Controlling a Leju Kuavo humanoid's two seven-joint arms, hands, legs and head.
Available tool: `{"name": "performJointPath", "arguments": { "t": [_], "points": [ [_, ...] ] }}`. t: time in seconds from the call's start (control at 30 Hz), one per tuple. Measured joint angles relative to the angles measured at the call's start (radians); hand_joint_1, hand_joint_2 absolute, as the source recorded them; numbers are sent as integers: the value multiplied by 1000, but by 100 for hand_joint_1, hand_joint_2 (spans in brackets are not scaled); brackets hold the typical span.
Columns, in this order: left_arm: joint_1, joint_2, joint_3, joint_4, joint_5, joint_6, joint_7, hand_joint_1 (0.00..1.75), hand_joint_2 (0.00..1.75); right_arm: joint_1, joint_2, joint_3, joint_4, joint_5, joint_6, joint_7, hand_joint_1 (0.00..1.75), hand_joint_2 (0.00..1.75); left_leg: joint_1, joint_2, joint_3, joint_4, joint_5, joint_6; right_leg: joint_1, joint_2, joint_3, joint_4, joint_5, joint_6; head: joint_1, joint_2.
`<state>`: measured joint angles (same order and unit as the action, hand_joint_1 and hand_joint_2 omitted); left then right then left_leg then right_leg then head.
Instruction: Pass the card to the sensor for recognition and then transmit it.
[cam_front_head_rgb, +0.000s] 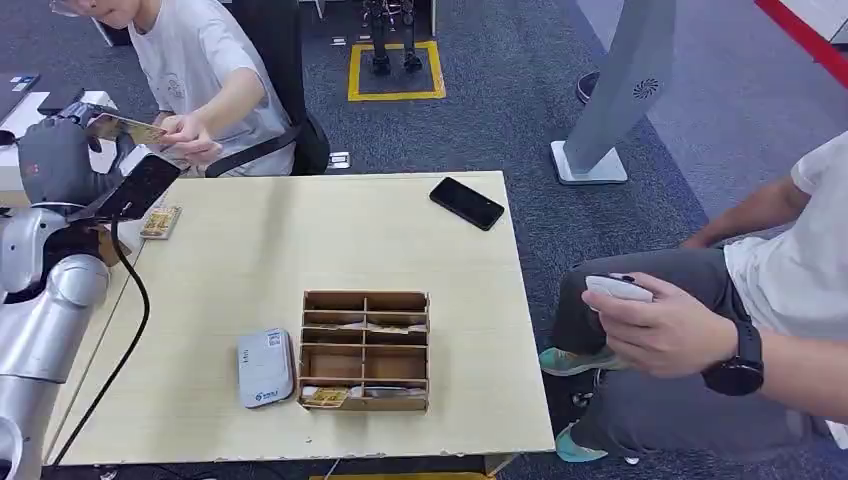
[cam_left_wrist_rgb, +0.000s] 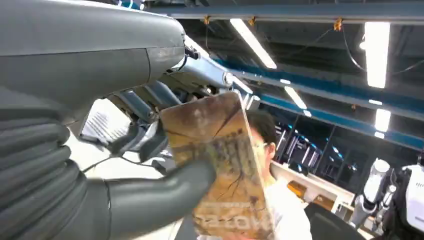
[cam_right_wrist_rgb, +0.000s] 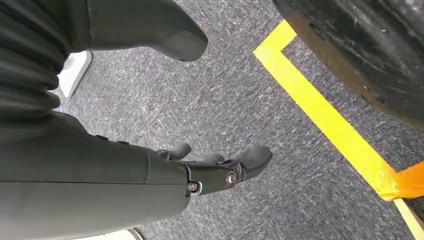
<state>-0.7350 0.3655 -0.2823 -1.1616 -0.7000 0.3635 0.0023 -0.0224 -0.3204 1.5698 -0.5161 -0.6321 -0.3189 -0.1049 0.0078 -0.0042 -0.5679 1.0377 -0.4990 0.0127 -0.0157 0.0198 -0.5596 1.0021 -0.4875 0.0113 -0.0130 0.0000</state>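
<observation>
My left hand (cam_front_head_rgb: 60, 150) is raised at the table's far left corner and pinches a brown, worn card (cam_front_head_rgb: 128, 127). In the left wrist view the thumb (cam_left_wrist_rgb: 165, 192) presses the card (cam_left_wrist_rgb: 220, 160) against the darker fingers. A seated person's hand (cam_front_head_rgb: 190, 137) touches the card's far end. A black tilted camera mount is fixed to my left wrist. My right hand (cam_right_wrist_rgb: 125, 170) hangs over the grey carpet with its fingers apart and nothing in it.
On the wooden table (cam_front_head_rgb: 300, 250) stand a cardboard compartment box (cam_front_head_rgb: 365, 350) with cards in it, a grey-white reader (cam_front_head_rgb: 265, 367), a black phone (cam_front_head_rgb: 466, 203) and a small card stack (cam_front_head_rgb: 160, 221). A second person (cam_front_head_rgb: 700, 330) sits at the right.
</observation>
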Motion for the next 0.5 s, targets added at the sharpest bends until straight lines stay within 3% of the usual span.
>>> {"name": "performJointPath", "arguments": {
  "t": [0.5],
  "points": [
    [1,-1,-3,2,26,-10,15,0,175,0,0,0,1,0,-3,2,0,175,0,0,0,0,0,0,0,0,0,0,0,0,0,0]
  ]
}}
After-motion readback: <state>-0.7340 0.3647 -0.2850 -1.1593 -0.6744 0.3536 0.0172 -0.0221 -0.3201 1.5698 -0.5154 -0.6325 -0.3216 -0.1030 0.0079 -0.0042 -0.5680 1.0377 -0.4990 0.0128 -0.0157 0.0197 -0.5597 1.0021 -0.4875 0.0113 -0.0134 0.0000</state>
